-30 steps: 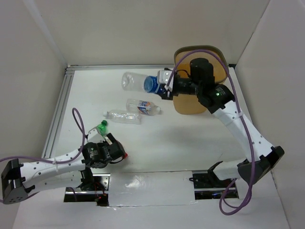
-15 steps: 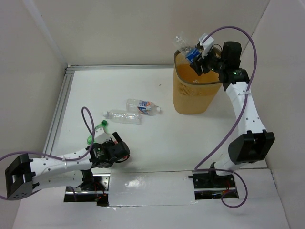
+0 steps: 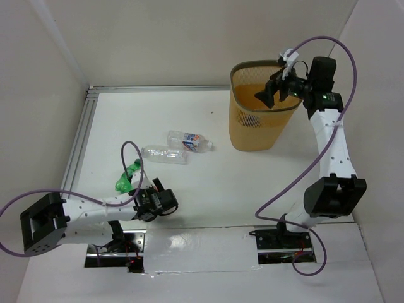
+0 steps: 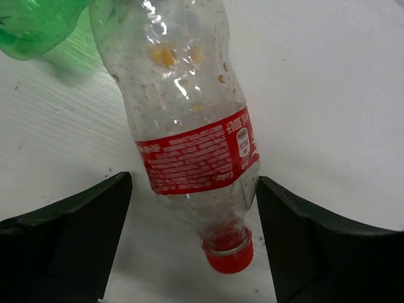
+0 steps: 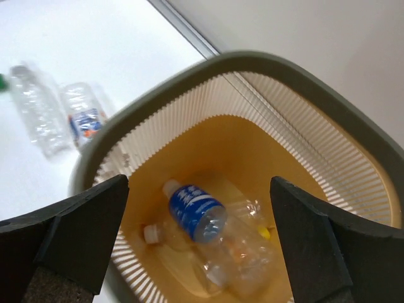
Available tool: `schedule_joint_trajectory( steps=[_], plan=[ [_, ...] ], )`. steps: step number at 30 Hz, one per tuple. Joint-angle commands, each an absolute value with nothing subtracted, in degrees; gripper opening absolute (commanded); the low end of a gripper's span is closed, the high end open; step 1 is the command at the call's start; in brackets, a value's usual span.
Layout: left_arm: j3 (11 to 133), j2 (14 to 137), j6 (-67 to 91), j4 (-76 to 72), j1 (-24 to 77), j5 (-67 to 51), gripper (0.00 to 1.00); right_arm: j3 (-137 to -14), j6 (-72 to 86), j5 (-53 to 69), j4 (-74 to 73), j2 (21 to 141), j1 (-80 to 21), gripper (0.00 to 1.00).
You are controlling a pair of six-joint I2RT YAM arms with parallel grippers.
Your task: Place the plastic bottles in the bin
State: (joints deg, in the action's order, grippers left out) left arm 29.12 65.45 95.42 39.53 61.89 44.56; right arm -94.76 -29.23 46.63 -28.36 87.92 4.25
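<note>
- Yellow-orange bin [image 5: 252, 76] sits below my right gripper [image 5: 199, 252], whose jaws are spread wide and hold nothing; a blue-labelled bottle [image 5: 192, 211] lies inside.
- My left gripper [image 4: 192, 243] straddles the red-labelled bottle [image 4: 189, 126] on the table [image 4: 328, 76], jaws wide, not clamped.
- A green bottle [image 4: 35, 22] lies just beside it.

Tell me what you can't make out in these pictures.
- Red-labelled bottle: base cut off by the left wrist view's top edge; the left gripper covers it in the top view.
- Green bottle: only a corner shows in the left wrist view.
- Bin: clear bottles inside overlap in the right wrist view, count unclear.
- Blue-labelled bottle on the table: print too small to read.
</note>
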Motion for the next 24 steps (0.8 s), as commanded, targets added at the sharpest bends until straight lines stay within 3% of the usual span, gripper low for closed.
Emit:
schedule_joint_trajectory(
  steps=[1, 7, 12, 16, 20, 24],
  plan=[
    [30.0, 68.5, 98.6, 39.5, 61.6, 45.8, 0.9, -94.0, -32.4, 61.2, -31.6, 80.7, 5.5, 1.0],
    [31.7, 73.7, 99.2, 38.9, 61.6, 45.8, 0.64, -90.2, -42.1, 68.6, -42.5, 75.3, 5.5, 1.0],
    [31.7, 73.2, 95.1, 34.8, 62.1, 44.6, 0.47, -88.9, -47.7, 69.8, -48.9, 72.2, 5.5, 0.99],
    [33.2, 69.4, 83.2, 27.4, 64.6, 42.8, 0.35, -87.6, -50.6, 69.8, -51.5, 69.1, 4.3, 0.96],
    [37.9, 66.8, 70.0, 18.4, 66.3, 38.9, 0.26, -83.9, -51.2, 66.9, -50.7, 64.6, 1.7, 0.88],
    [45.0, 66.2, 60.8, 14.0, 66.3, 36.3, 0.18, -78.1, -44.5, 62.5, -43.1, 59.1, 1.0, 0.65]
  ],
)
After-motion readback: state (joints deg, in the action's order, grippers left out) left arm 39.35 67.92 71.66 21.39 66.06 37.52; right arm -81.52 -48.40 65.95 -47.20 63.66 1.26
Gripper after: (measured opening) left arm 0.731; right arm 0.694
